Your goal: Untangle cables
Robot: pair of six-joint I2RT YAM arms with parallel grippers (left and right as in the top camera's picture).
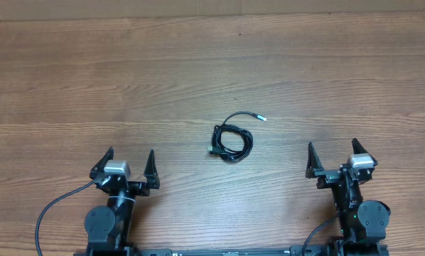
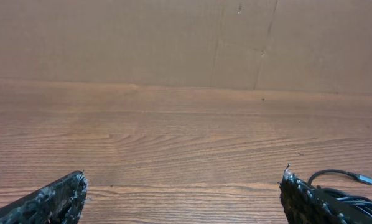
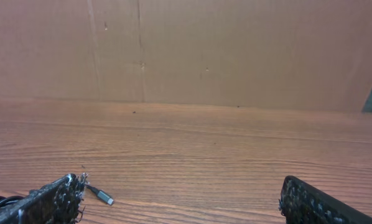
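cables (image 1: pixel 232 141): 1 coiled bundle, strand count within it not readable | silvery plug tip (image 1: pixel 264 118): 1 showing, on 1 loose strand | arms: 2, left arm (image 1: pixel 111 213) and right arm (image 1: pixel 362 213) | fingers (image 1: pixel 153 169): 4, one pair per arm | thick black arm leads (image 1: pixel 38 229): 2, one at each base | table (image 1: pixel 198 64): 1 | cardboard backdrop (image 2: pixel 111 37): 1

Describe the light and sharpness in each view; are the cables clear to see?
Overhead: soft, even light, no glare on the table; the cables are small but sharp, almost shadowless. Left wrist: the wood grain is sharp, the tips of the left pincer look dark and grainy. Right wrist: same flat, warm light; one silvery plug shows clearly.
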